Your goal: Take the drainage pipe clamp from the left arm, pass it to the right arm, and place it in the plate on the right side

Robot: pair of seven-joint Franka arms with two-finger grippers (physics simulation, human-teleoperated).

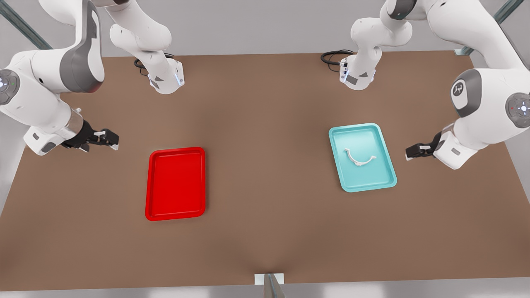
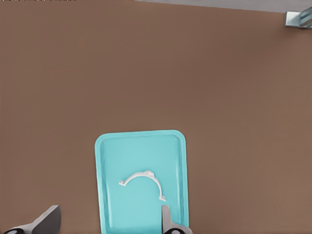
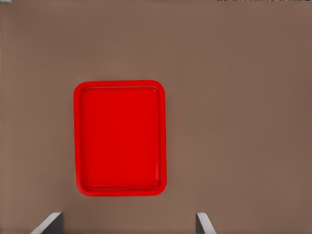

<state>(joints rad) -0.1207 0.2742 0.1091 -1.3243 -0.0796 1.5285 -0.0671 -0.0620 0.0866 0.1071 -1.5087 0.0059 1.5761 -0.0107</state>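
Left gripper (image 1: 410, 154) hovering beside teal tray (image 1: 385, 176) holding clamp (image 1: 359, 158), fingers apart. Right gripper (image 1: 112, 140) near red plate (image 1: 176, 215), fingers spread, empty.

Brown table (image 1: 265, 231) carries 2 trays: the red plate (image 1: 175, 183) toward the front view's left, the teal tray (image 1: 387, 174) right, well apart, both apparently lying flat.
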